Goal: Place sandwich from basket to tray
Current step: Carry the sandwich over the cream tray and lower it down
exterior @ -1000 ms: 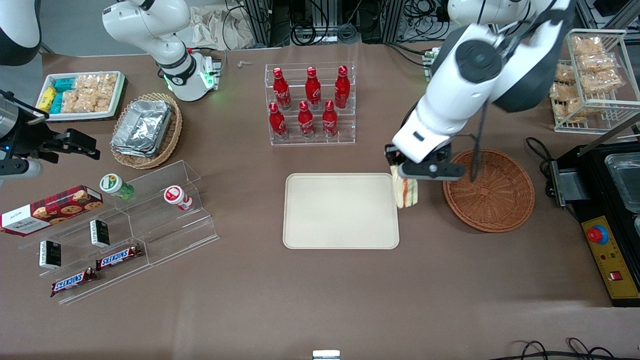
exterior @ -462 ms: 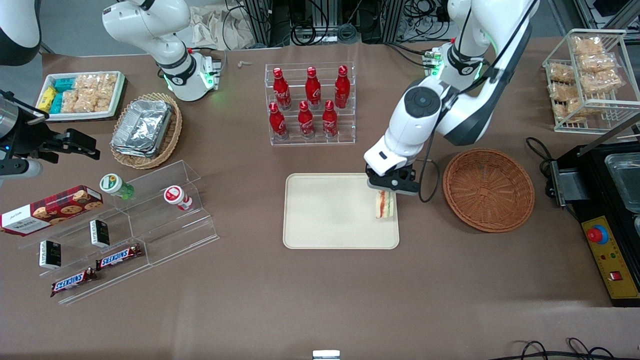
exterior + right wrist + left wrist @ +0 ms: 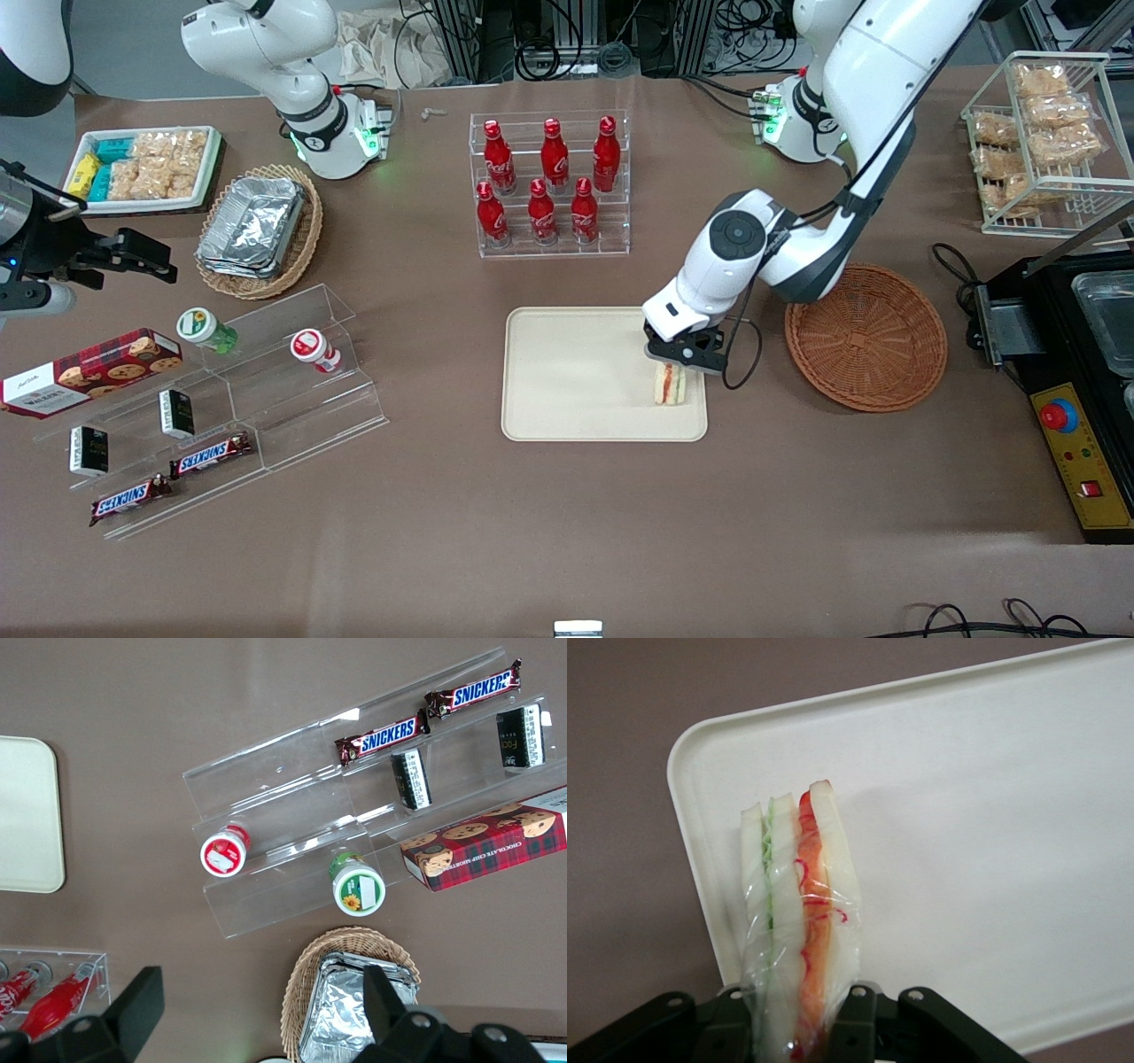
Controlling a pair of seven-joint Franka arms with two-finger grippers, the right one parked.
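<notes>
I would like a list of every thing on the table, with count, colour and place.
sandwich: one, white, over tray corner, held
tray: one, cream, table middle
basket: one, brown, beside tray
bottles: six, red, clear rack
foil trays: stack, silver, tan basket
chocolate bars: two, brown, clear steps
cookie box: one, red, clear steps
snack bags: several, tan, wire rack
tool: black, shut on sandwich

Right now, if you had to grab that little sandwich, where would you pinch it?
Pinch the two flat bread faces, coming from above. The sandwich stands on edge over the tray, its striped filling edge facing outward, so the broad faces give flat, parallel surfaces. The left end effector already holds it that way at the top end.
</notes>
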